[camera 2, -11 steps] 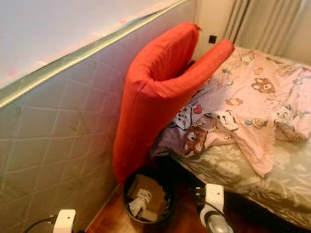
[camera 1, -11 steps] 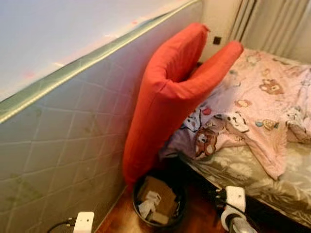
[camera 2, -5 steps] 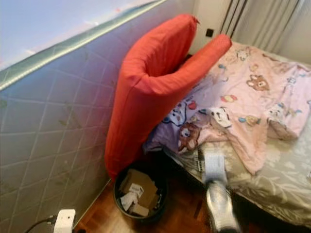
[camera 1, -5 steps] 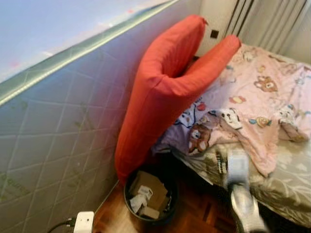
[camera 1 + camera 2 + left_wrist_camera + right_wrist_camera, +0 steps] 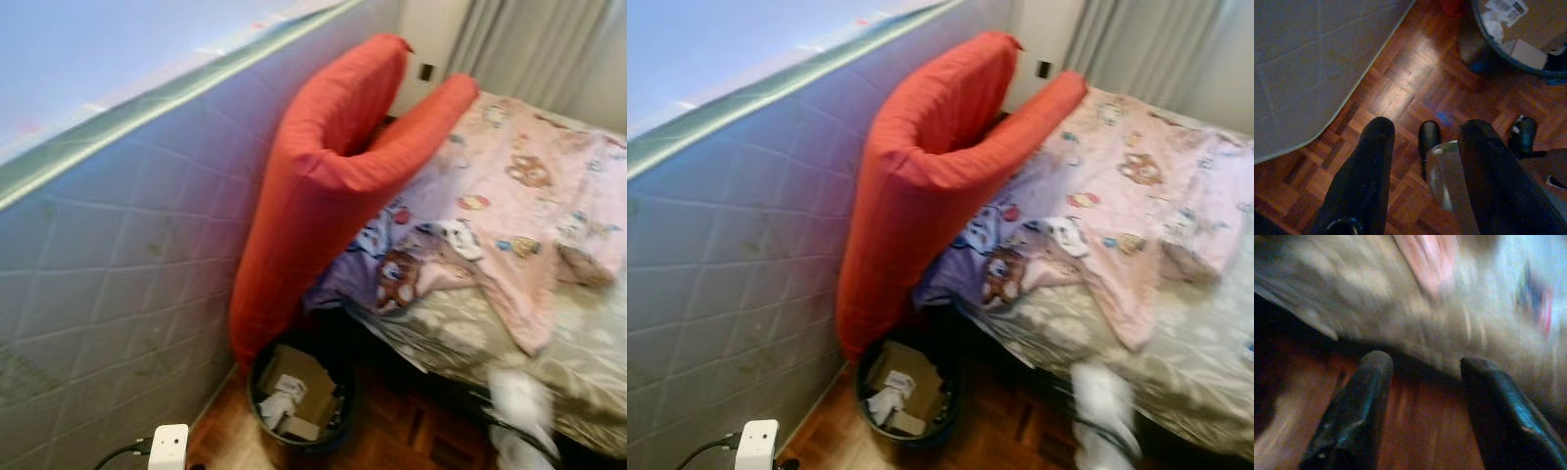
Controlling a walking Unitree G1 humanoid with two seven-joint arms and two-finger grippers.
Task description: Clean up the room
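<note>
A narrow strip of wooden floor [image 5: 411,436] runs between an upright mattress [image 5: 108,264] on the left and a bed [image 5: 509,323] on the right. A round waste bin [image 5: 299,397] full of cardboard blocks the far end. Above it, a large red cushion [image 5: 333,186] leans across the gap.

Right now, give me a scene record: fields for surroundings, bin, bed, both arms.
setting: bedroom with a parquet floor
left side: upright quilted mattress leaning against the wall
cushion: long red cushion bent over, propped between mattress and bed
bed: pink cartoon-print blanket rumpled over a beige sheet
bin: dark round waste bin on the floor below the cushion, holding cardboard and paper scraps
left gripper: jaws open, above the floor, empty
right gripper: jaws open, blurred, near the bed edge
</note>
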